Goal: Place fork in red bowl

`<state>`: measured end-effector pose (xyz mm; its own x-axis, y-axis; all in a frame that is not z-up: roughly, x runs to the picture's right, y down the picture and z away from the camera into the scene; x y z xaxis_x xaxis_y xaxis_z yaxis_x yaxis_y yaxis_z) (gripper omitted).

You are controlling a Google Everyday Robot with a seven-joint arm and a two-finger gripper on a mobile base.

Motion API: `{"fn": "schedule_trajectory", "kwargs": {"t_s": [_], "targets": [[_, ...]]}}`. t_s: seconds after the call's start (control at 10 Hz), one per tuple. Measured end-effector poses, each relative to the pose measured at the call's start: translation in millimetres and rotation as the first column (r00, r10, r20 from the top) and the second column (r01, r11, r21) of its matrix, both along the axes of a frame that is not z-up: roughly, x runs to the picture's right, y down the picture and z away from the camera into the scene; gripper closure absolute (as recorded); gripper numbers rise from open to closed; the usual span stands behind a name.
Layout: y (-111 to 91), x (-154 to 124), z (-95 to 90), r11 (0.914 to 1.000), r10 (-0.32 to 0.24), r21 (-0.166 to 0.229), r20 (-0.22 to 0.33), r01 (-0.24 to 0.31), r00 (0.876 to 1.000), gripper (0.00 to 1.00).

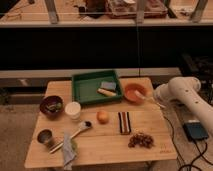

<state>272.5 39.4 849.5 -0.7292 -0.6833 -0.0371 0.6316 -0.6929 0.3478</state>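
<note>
orange-red, that's the red bowl (134, 92), sitting on the wooden table (100, 145) near its right edge, just beside the green tray (82, 86). the gripper (148, 97) comes in from the right on the white arm (187, 95) and hangs over the bowl's right rim, clenched on the fork (140, 96), whose slim silver end pokes over the bowl. further left there's a dark bowl (51, 106), a white cup (73, 110), an orange (102, 117), a pale-handled utensil (75, 133) and a metal cup (45, 137). near the front right sits a dark striped bar (124, 123) and a brown cluster (141, 140).
</note>
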Motion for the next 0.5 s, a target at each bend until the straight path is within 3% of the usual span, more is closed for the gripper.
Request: {"fn": "schedule_trajectory", "kwargs": {"t_s": [0.2, 0.4, 0.5], "targets": [[-30, -10, 31.6, 0.9979, 0.064, 0.008, -0.056, -0.064, 0.996, 1.00], [-30, -9, 57.3, 0.9922, 0.125, 0.003, -0.087, -0.125, 0.988, 0.97], [-22, -9, 68.0, 0.9875, 0.156, -0.007, -0.086, -0.157, 0.984, 0.89]]}}
